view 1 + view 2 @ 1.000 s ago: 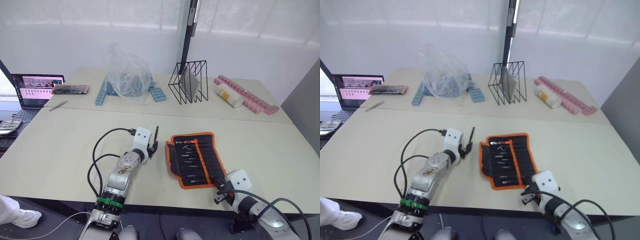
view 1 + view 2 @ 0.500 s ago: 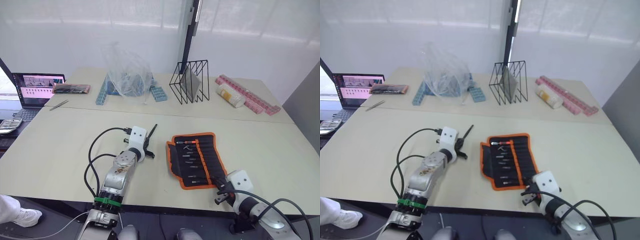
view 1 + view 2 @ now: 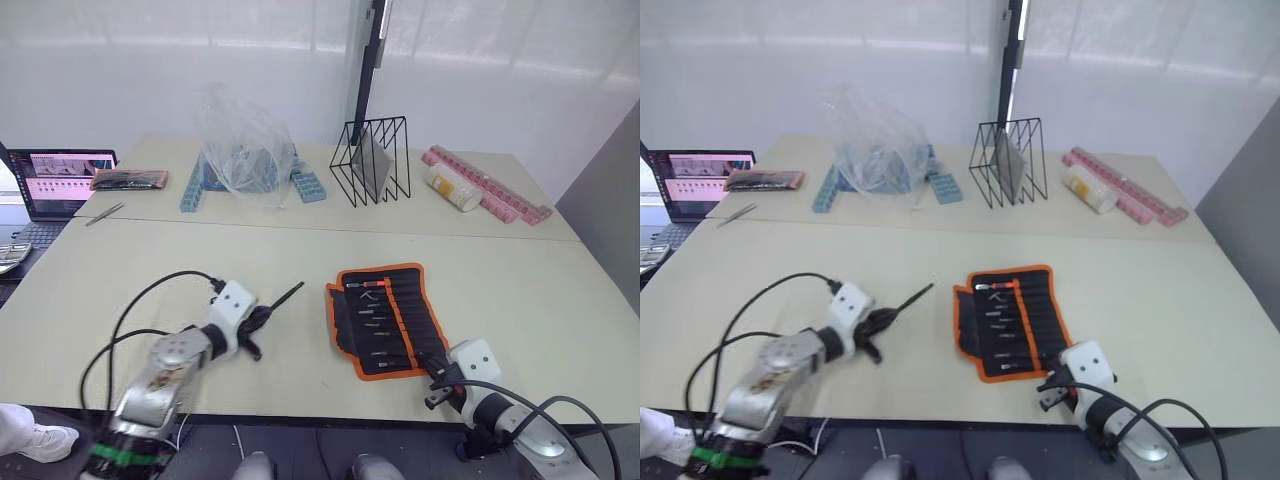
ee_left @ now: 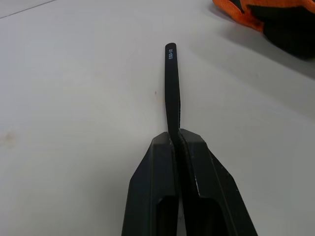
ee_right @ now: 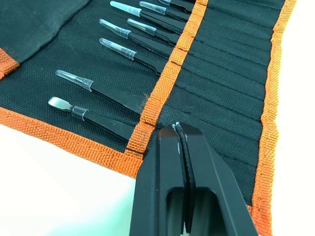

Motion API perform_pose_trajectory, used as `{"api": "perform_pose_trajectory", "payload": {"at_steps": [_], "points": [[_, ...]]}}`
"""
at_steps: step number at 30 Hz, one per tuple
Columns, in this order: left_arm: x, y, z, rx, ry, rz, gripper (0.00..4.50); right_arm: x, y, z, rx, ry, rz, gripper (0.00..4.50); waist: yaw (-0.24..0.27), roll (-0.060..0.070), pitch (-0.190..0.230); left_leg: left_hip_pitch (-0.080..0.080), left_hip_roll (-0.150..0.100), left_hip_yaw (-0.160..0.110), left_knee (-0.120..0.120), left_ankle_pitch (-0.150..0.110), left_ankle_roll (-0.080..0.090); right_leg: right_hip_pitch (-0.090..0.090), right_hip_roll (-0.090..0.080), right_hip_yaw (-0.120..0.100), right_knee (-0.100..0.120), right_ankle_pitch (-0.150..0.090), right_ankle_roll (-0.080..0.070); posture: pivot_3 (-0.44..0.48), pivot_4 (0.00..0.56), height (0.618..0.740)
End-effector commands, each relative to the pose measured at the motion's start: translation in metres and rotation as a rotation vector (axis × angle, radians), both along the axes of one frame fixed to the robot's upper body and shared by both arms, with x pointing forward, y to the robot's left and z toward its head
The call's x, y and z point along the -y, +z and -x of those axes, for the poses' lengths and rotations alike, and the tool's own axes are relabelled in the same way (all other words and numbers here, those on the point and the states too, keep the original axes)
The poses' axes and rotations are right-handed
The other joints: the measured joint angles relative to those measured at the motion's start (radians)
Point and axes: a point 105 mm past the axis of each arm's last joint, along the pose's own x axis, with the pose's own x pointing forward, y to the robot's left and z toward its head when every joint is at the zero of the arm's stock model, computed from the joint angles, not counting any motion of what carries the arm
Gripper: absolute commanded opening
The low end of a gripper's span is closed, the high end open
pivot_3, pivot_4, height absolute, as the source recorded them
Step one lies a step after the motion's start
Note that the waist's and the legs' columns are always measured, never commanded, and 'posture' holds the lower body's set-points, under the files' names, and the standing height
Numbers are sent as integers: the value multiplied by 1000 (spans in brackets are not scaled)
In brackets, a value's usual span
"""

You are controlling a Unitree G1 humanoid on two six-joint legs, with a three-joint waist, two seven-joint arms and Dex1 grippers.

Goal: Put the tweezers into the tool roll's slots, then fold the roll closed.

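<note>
Left end effector (image 3: pixel 258 322) pinched shut on one black tweezer (image 3: pixel 284 297), now pulled back away from the open tool roll (image 3: pixel 388 318) on the worktop (image 3: pixel 520 290), so not yet slotted in.

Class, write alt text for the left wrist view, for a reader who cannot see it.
The left gripper is shut on one slim black tweezer, which points away over the pale table. An orange-edged corner of the tool roll lies beyond it.
</note>
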Motion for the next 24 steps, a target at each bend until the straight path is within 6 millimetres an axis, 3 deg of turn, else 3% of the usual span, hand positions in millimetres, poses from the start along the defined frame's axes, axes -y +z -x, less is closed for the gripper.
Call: {"api": "perform_pose_trajectory", "payload": {"at_steps": [1, 6, 12, 16, 24], "points": [[-23, 13, 9, -26, -40, -33, 27, 15, -31, 9, -140, -58, 27, 0, 0, -1, 1, 0, 1, 0, 0, 0, 0, 0, 0, 0, 0, 0, 0, 0, 150, 705], [-20, 60, 19, 2, -210, -67, 27, 17, -31, 9, -143, -50, 30, 0, 3, -6, 4, -3, 3, 0, 0, -1, -1, -2, -1, -1, -4, 0, -1, 0, 150, 705], [6, 101, 20, 21, -421, -150, 27, 17, -31, 6, -145, -30, 32, 0, 6, -8, 4, -4, 2, 1, 0, -1, -2, -3, -2, -1, -6, 1, -1, 0, 150, 705], [25, 110, 8, 27, -481, -183, 27, 16, -30, 4, -144, -26, 32, 0, 0, -8, 5, -4, 1, 2, 0, 0, 1, -4, 0, 0, -5, 1, -1, 0, 150, 705], [112, 105, -3, 6, -701, -224, 27, 13, -31, 5, -148, -18, 33, 0, -1, -10, 4, -19, -1, 1, 6, 3, 5, -15, 4, 0, -3, 4, 4, 0, 150, 705]]}}
